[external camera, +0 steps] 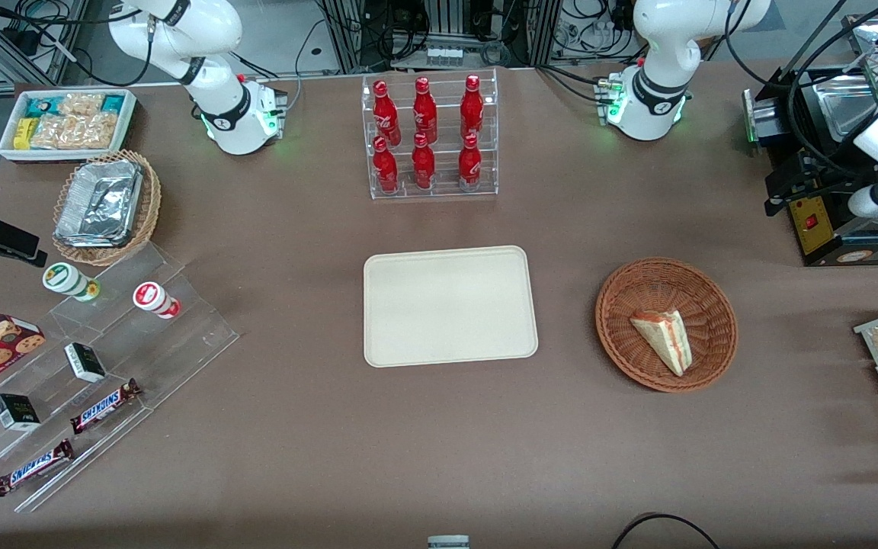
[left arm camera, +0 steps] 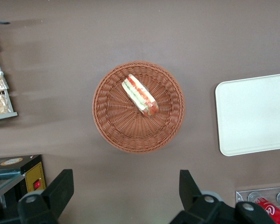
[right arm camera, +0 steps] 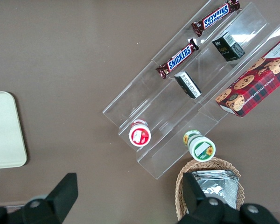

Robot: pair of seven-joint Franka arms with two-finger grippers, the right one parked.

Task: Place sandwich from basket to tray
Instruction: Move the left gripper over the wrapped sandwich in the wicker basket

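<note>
1. Front view: The sandwich (external camera: 664,338) lies in the round brown basket (external camera: 626,293) on the brown counter (external camera: 294,427). The cream tray (external camera: 450,305) sits flat beside the basket, toward the parked arm's end, with a strip of bare counter between them. Nothing is on the tray. A clear rack of red bottles (external camera: 427,133) stands farther from the camera than the tray. The working arm's tool does not show plainly here.

2. Left wrist view: The tool (left arm camera: 126,196) hangs high above the counter, near the basket (left arm camera: 109,126) but not right over it. Its two black fingers (left arm camera: 60,189) stand wide apart and hold nothing. The sandwich (left arm camera: 140,95) rests on its side in the middle of the basket, red stripe showing. A corner of the tray (left arm camera: 252,114) shows beside the basket.

3. Right wrist view: Only the tray's edge (right arm camera: 4,130), snacks on a clear stand and a wicker basket with a foil pack show here. It tells nothing of the sandwich.

4. The step in hand looks like the very start: reaching for the sandwich. Next, I think the tool must move over the basket, turn to fit across the thin wedge, go down, and squeeze softly so the bread is not crushed.
</note>
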